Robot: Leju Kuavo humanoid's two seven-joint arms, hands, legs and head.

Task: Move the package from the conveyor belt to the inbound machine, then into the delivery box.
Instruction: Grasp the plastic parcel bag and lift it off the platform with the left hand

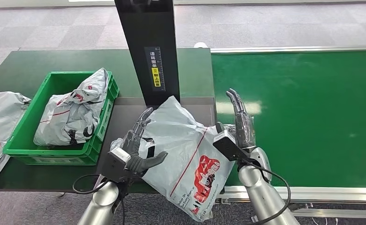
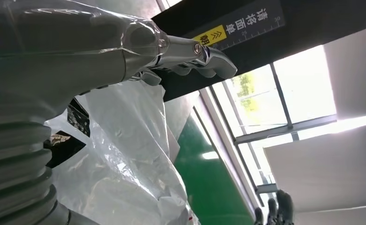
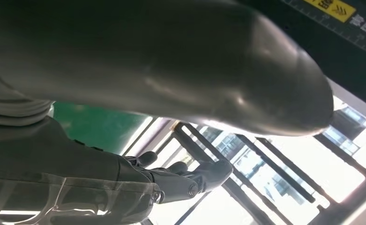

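A crumpled grey package (image 1: 186, 154) with red print is squeezed between my two hands above the dark platform (image 1: 125, 117) of the inbound machine, and its lower end hangs past the table's front edge. My left hand (image 1: 134, 150) grips its left side, fingers (image 2: 190, 51) reaching up along the plastic (image 2: 125, 154) and thumb across the front. On the package's right side my right hand (image 1: 240, 126) presses flat, its fingers (image 3: 186, 176) held straight and pointing up. The green conveyor belt (image 1: 303, 112) lies to the right.
The machine's black post (image 1: 148, 47) with a yellow label stands just behind the package. A green delivery box (image 1: 54, 154) with another grey package (image 1: 73, 115) in it sits to the left. More grey bags (image 1: 0, 117) lie at the far left.
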